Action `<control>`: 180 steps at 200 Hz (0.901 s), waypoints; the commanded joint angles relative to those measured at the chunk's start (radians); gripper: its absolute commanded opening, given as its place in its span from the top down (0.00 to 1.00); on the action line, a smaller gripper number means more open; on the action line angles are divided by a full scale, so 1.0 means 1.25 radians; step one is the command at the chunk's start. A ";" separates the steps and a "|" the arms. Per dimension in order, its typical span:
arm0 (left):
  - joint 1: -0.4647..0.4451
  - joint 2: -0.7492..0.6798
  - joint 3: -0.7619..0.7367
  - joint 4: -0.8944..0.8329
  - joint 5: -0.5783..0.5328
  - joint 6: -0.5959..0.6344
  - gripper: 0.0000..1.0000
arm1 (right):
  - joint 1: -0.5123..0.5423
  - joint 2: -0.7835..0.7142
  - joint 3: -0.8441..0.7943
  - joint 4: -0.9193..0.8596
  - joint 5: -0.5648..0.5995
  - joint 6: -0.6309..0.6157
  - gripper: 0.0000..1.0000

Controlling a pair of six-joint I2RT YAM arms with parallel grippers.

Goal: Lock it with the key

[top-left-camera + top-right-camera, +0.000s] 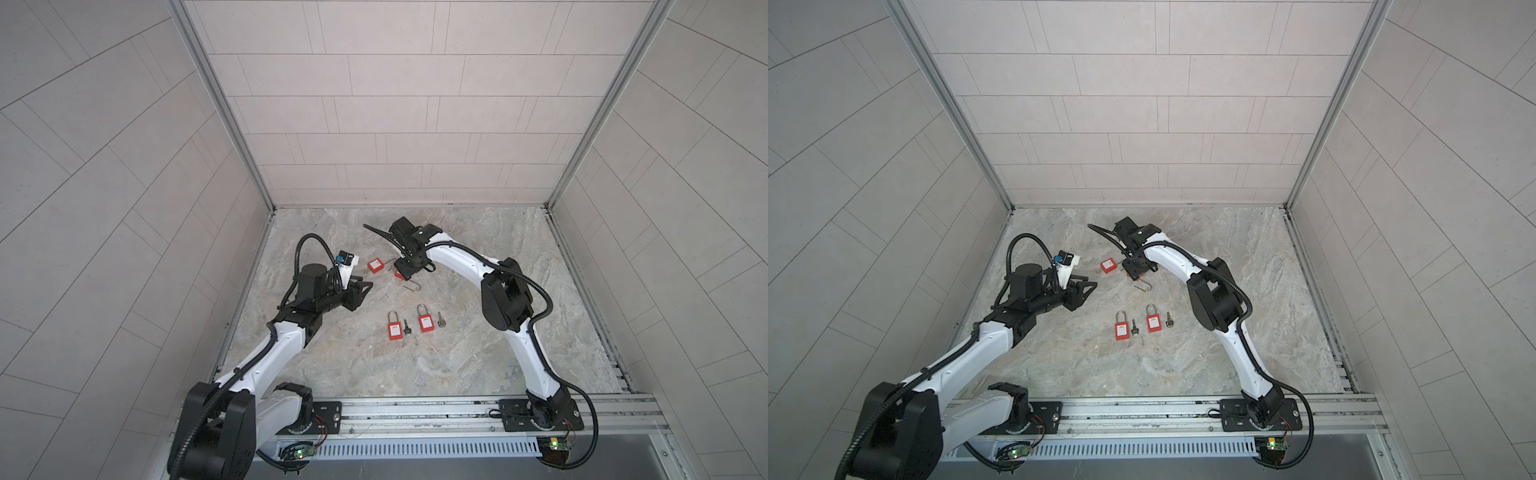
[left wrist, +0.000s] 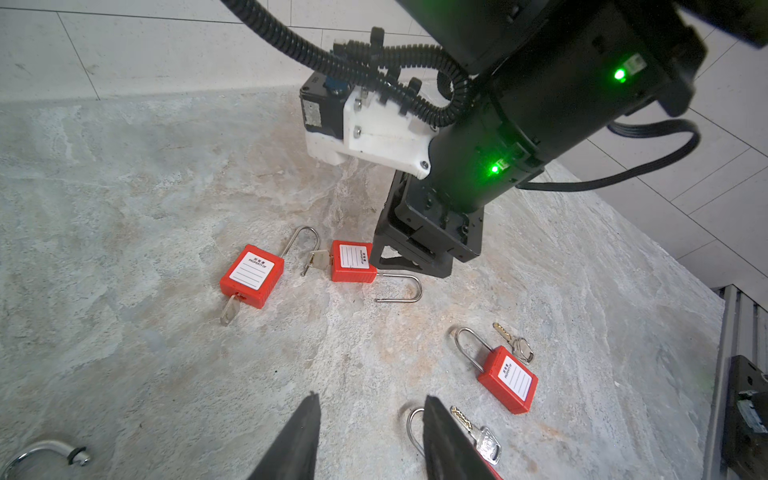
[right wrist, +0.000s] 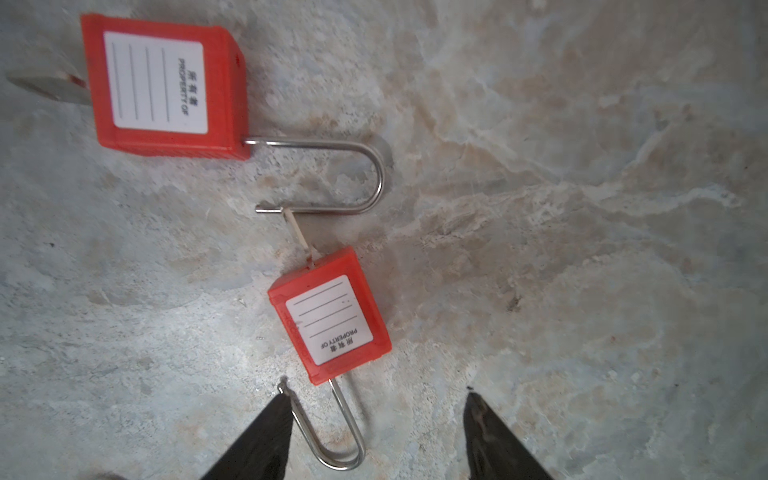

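Note:
Two red padlocks lie at the back, shackles swung open, each with a key in it. One padlock [image 1: 375, 265] [image 2: 251, 276] [image 3: 162, 87] has its key [image 2: 230, 309] sticking out of its base. The other padlock [image 2: 353, 262] [image 3: 332, 320] with its key [image 2: 318, 258] [image 3: 297, 232] lies under my right gripper [image 1: 402, 272] [image 3: 377, 394]. That gripper is open, and the padlock's open shackle [image 3: 332, 428] lies between its fingers, close to one of them. My left gripper [image 1: 365, 281] [image 2: 372, 401] hovers open and empty to the left.
Two more red padlocks [image 1: 393, 330] [image 1: 424, 323] lie nearer the front with shackles shut, a loose key [image 1: 407, 328] [image 1: 441, 320] beside each. Tiled walls enclose the marble table [image 1: 478, 332] on three sides. The rail with the arm bases runs along the front.

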 commanded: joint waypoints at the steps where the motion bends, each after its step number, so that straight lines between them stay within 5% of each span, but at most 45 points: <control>1: 0.004 -0.006 0.010 0.002 0.007 0.005 0.54 | -0.007 -0.014 -0.016 -0.034 -0.044 0.004 0.29; 180: 0.005 -0.035 -0.017 0.006 0.016 0.023 0.54 | 0.001 -0.068 -0.127 -0.008 -0.223 0.035 0.31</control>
